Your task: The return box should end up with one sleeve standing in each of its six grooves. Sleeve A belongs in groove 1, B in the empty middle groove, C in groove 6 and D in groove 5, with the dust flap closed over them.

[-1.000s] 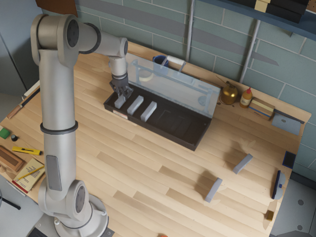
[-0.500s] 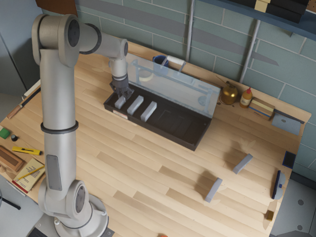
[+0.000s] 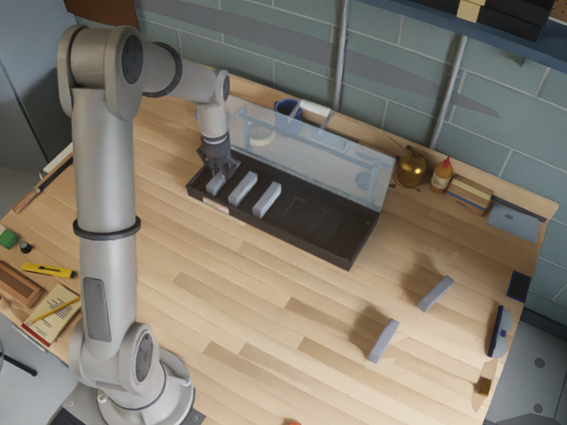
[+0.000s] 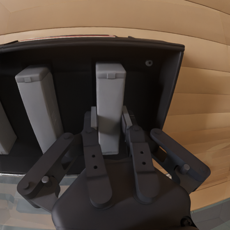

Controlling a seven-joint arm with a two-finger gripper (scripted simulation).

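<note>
A grey sleeve point(image 3: 214, 183) point(image 4: 109, 103) stands in the end groove at the left of the black return box point(image 3: 284, 208), and my gripper point(image 3: 220, 176) point(image 4: 109, 119) is closed on it from above. Two more grey sleeves point(image 3: 242, 188) point(image 3: 266, 199) stand in the grooves beside it, apart from each other. The right half of the box shows dark and empty. The clear dust flap point(image 3: 311, 148) stands raised along the back edge. Two sleeves point(image 3: 435, 293) point(image 3: 383, 341) lie loose on the bench to the right.
A blue cup point(image 3: 287, 109) and a tape roll sit behind the flap. A brass oil can point(image 3: 411, 169) and a glue bottle point(image 3: 441, 174) stand near the box's right end. Hand tools lie along the left bench edge. Open bench lies in front of the box.
</note>
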